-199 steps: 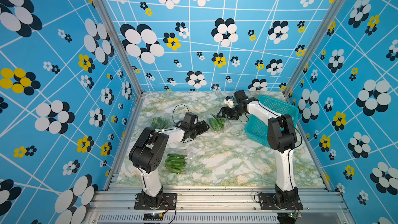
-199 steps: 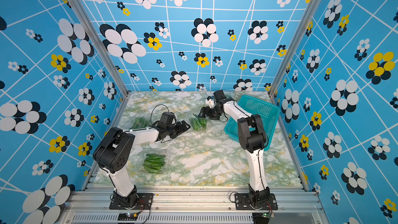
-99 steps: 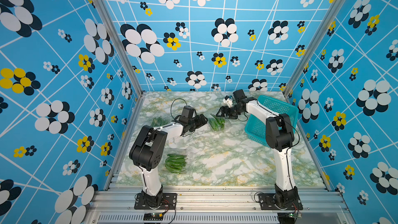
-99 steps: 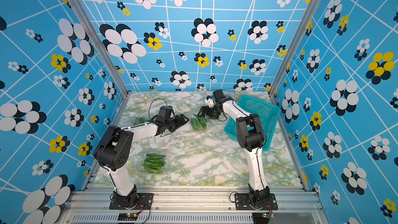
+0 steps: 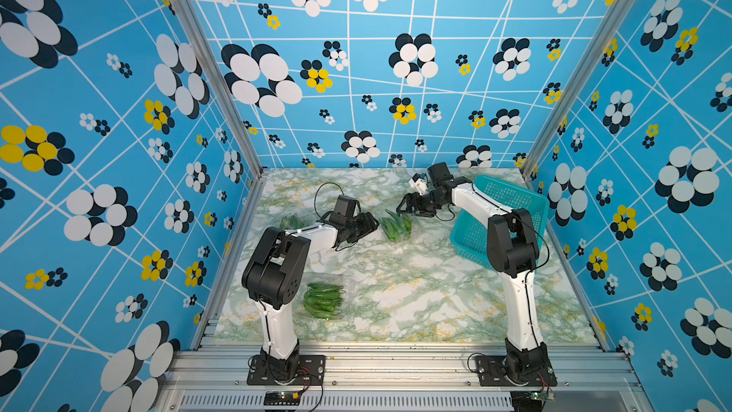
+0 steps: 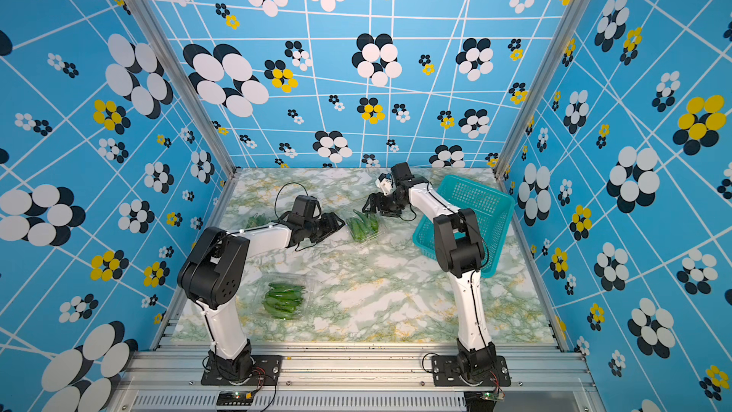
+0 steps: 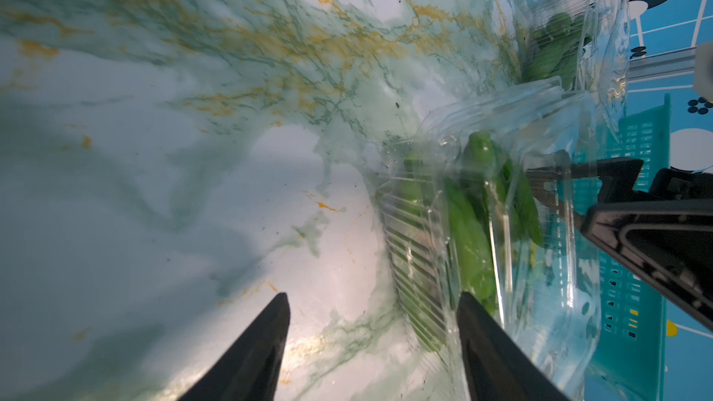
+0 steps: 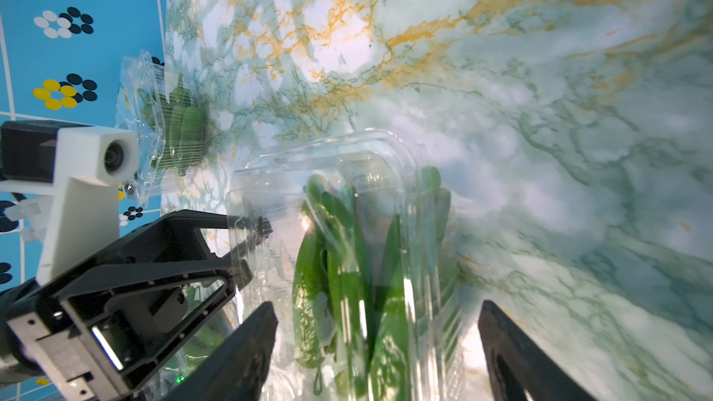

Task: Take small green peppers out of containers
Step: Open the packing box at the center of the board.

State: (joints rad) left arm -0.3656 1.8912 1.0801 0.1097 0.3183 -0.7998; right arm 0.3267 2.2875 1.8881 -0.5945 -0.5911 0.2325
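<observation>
The small green peppers (image 5: 396, 227) lie in a clear clamshell container (image 8: 386, 140) mid-table, with their long axes roughly near-to-far. The left gripper (image 5: 374, 225) sits at the container's left edge, jaws parted and holding nothing. The right gripper (image 8: 378, 304) straddles the far end, spread wide and gripping nothing. Only the right wrist view shows the far-left container (image 8: 133, 117) unobstructed. A teal basket (image 5: 511, 200) stands to the right.
</observation>
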